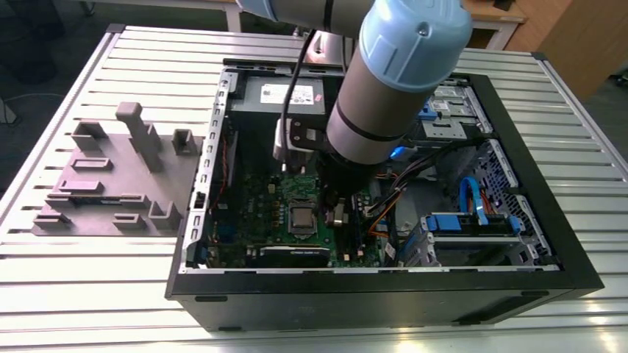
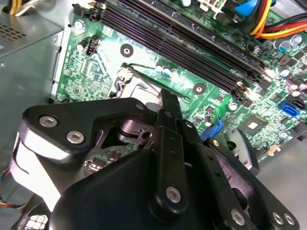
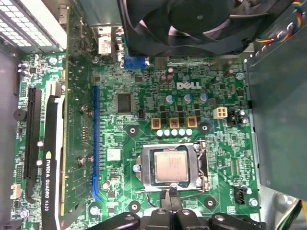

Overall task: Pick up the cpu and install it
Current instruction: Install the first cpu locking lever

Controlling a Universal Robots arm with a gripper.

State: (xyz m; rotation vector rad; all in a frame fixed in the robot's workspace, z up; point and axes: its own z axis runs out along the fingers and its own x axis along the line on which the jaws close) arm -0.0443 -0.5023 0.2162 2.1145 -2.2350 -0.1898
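Since the cpu (image 3: 171, 167) already lies in its socket (image 3: 171, 166), the gripper (image 3: 171, 197) (jaws together, empty) should stay vertical just beside it.

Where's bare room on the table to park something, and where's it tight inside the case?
Free: slatted table in front of the grey fixture, up to the case wall; also the strip behind the fixture. Tight: on the motherboard, the cpu sits in its socket, hemmed by the fan, graphics card and gripper.
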